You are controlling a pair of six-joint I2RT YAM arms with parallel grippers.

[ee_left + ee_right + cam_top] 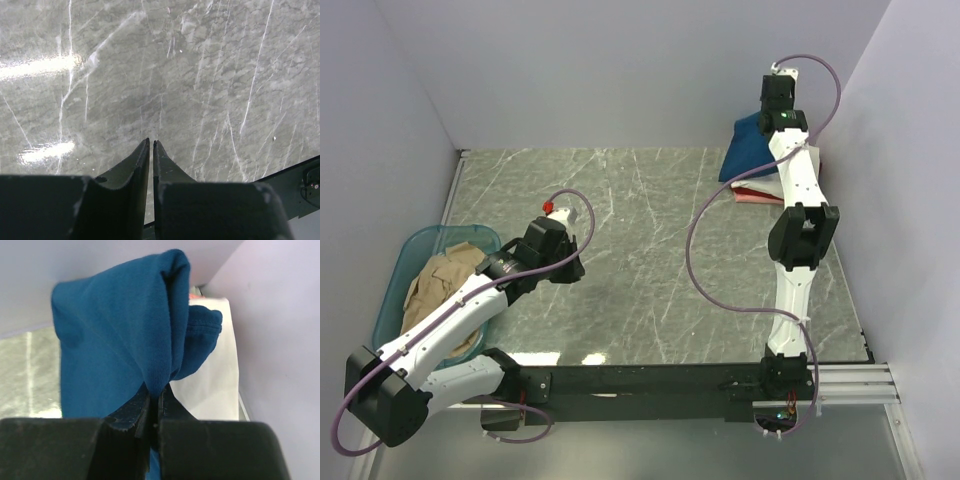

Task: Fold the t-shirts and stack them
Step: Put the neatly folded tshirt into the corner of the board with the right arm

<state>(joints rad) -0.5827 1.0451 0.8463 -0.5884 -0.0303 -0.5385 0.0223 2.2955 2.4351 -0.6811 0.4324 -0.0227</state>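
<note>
My right gripper (pixel 155 392) is shut on a fold of the navy blue t-shirt (pixel 115 340) and holds it up at the far right corner; its print is hidden. In the top view the navy t-shirt (pixel 745 150) hangs over a cream t-shirt (pixel 210 375) and a red t-shirt (pixel 757 194) lying flat below it. A tan t-shirt (pixel 440 285) lies crumpled in the teal tub (pixel 420 242) at the left. My left gripper (pixel 151 142) is shut and empty above the bare marble table (pixel 200 75), just right of the tub in the top view (pixel 558 255).
Lavender walls close the table on the left, back and right. The black front rail (pixel 650 380) runs along the near edge. The right arm (pixel 798 240) stretches along the right side with a looping purple cable (pixel 695 250).
</note>
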